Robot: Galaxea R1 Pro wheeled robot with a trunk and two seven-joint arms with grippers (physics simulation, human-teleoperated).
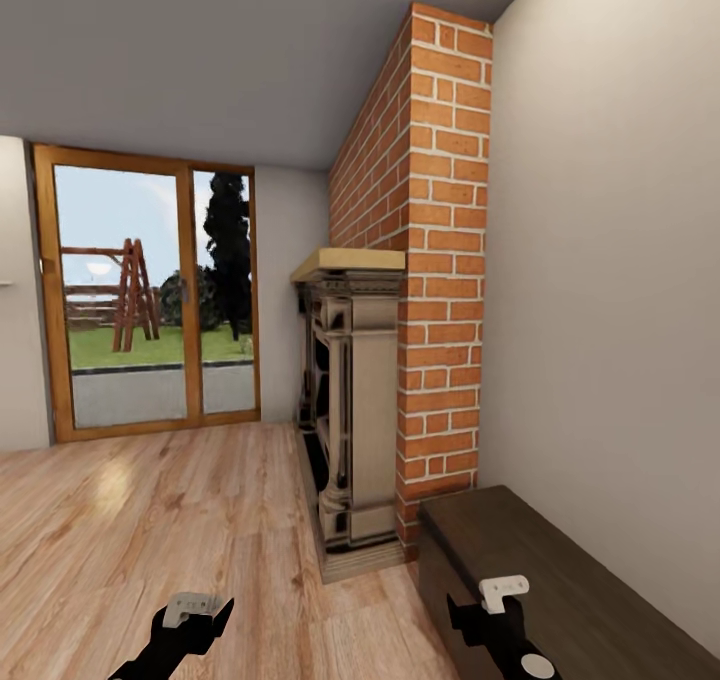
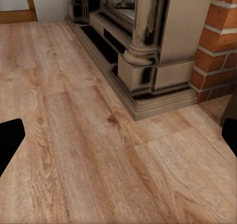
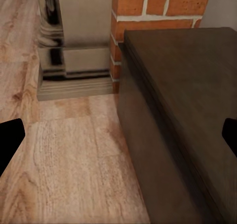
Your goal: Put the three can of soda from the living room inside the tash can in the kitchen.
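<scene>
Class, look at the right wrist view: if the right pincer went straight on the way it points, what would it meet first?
Probably the dark wooden cabinet, near its top front edge; the right pincer looks open and empty. Depth is unclear, so it might reach the wooden floor beside it.

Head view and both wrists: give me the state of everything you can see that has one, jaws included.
Left gripper: jaws open, empty, over the wood floor.
Right gripper: jaws open, empty, at the edge of the dark wooden cabinet.
Glass patio doors: closed.
Dark wooden cabinet: top bare where seen.
Fireplace: unlit as far as I can tell.
</scene>
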